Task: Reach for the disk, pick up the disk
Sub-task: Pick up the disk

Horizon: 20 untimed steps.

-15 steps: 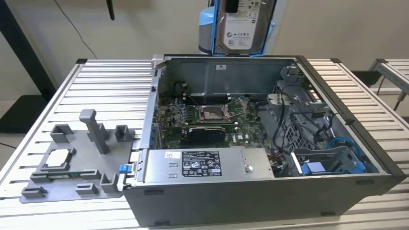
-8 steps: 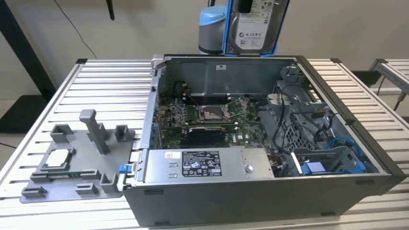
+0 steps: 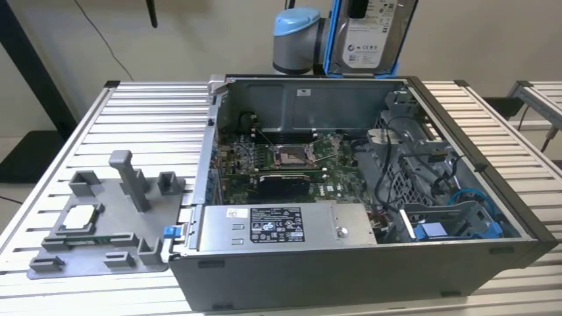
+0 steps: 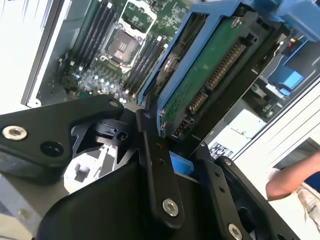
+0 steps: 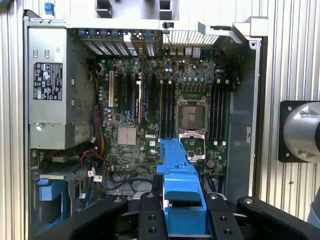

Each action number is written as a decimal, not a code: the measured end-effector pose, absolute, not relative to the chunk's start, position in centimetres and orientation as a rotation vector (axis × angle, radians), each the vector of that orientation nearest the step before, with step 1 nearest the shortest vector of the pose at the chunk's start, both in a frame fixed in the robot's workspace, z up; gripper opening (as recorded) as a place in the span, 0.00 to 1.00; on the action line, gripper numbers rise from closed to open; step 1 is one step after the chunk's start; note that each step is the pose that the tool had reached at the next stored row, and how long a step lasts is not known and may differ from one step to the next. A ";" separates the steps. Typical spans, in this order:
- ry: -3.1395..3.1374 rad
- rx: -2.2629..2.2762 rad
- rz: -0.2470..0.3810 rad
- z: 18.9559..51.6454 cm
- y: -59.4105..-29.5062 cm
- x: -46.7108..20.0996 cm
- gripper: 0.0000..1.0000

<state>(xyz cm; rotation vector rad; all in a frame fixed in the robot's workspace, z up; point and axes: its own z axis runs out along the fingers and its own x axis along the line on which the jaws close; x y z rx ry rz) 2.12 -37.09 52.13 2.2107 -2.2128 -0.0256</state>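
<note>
The gripper (image 5: 184, 212) is clamped on the disk (image 5: 180, 170) (blue rails sandwiched between both black fingers (image 5: 150, 217)), above the open computer case (image 3: 351, 276).

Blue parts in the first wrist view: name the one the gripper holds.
The disk, its blue rails clamped in the gripper above the motherboard; the blue bay sits apart inside the case.

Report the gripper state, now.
Gripper: shut on the disk, holding it above the open computer case.
</note>
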 end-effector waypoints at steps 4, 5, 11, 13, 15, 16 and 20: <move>-2.213 2.211 -0.026 52.1 -37.1 3.6 0.00; -2.213 2.211 -0.026 52.1 -37.1 3.9 0.00; -2.213 2.211 -0.026 52.1 -37.1 6.4 0.00; -2.213 2.211 -0.026 52.1 -37.1 7.2 0.00; -2.213 2.211 -0.026 52.1 -37.1 7.9 0.00; -2.213 2.211 -0.026 52.1 -37.1 8.2 0.00; -2.213 2.211 -0.026 52.1 -37.1 9.3 0.00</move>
